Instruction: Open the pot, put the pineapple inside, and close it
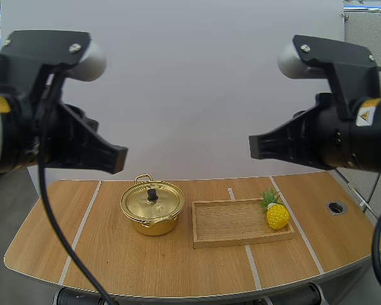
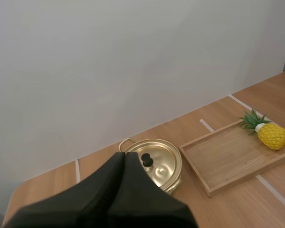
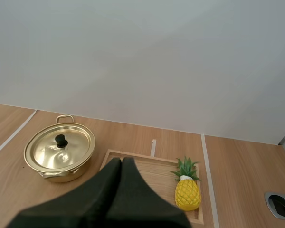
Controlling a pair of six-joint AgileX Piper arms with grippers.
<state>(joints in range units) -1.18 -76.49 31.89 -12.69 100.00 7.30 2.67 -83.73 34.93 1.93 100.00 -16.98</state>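
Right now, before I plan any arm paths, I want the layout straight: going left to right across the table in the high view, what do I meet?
First the pot → tray → pineapple, lying at the tray's right end → small round hole.

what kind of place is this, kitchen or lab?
Likely a robot test bench, not a kitchen: line-marked table, plain white backdrop, just a pot and a pineapple on a tray.
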